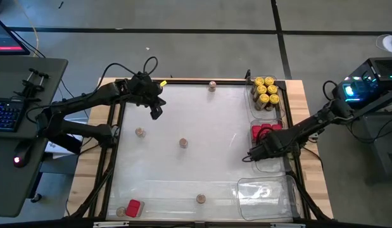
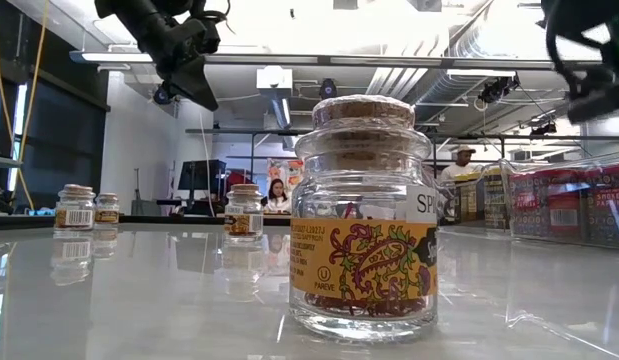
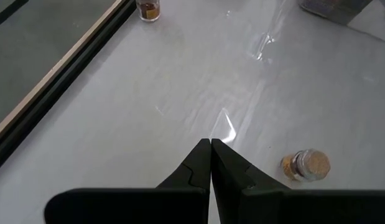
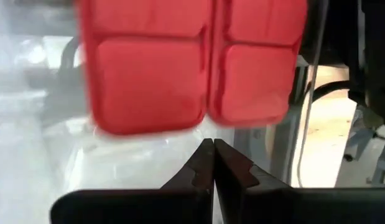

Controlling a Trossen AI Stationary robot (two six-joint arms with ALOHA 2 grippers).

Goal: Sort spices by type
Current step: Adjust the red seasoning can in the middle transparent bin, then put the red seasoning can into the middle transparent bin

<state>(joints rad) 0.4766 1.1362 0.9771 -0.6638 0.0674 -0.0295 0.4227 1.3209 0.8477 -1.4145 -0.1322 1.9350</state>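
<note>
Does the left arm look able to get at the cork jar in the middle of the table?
Probably yes: the left pincer hangs shut above bare table, and nothing stands between it and the cork jar.

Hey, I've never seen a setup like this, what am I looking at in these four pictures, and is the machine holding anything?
It is a table robot with two dark arms, each ending in a two-finger gripper. One picture looks straight down from above, one looks level across the tabletop, and two come from cameras on the arms' wrists.

On the white table lie scattered small cork-topped glass jars and one loose red boxy tin. On the right side, clear plastic trays already hold round yellow-lidded jars and more red tins.

The left gripper hangs above the table's far left part, shut and empty. The right gripper sits beside the tray of red tins, also shut and empty.
</note>
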